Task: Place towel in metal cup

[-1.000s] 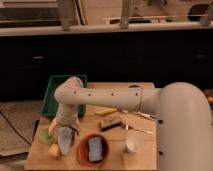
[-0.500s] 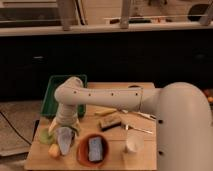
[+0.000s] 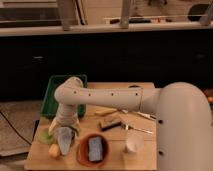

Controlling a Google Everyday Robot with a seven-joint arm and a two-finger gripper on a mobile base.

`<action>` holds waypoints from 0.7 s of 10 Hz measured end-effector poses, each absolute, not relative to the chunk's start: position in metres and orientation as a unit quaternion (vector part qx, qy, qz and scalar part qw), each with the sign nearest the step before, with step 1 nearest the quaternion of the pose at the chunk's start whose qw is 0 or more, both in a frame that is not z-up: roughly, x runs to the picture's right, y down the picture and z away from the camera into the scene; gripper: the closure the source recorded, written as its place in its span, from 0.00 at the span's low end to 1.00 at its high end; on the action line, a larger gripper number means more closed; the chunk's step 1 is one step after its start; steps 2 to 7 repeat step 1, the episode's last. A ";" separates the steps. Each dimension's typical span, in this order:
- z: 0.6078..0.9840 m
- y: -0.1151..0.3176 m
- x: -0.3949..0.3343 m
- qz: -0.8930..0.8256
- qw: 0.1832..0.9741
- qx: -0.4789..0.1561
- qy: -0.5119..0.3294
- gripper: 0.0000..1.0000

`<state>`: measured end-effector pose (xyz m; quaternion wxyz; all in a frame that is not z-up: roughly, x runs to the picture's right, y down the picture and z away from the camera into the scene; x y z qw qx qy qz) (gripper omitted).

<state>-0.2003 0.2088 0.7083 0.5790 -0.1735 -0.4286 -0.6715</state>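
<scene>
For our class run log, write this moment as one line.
end effector: low over table's front-left | towel: unidentified | metal cup: unidentified | orange bowl: holds grey sponge

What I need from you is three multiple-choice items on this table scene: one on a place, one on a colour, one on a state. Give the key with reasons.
1. The claw is:
A) low over the front-left part of the table
B) raised high above the table's back-right corner
C) off the table, near the floor

2. The tray at the back left is:
A) red
B) green
C) white

3. The bowl is:
A) empty
B) upside down
C) holding a grey block

Key:
1 A: the arm bends down to the front-left part of the table.
2 B: the tray's walls are plainly green.
3 C: the grey block lies inside the bowl's orange rim.
</scene>
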 end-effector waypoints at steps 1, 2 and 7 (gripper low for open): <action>0.708 0.209 -0.200 -0.672 0.579 -0.174 -0.429 0.20; 0.708 0.209 -0.200 -0.672 0.579 -0.174 -0.429 0.20; 0.708 0.209 -0.200 -0.672 0.579 -0.174 -0.429 0.20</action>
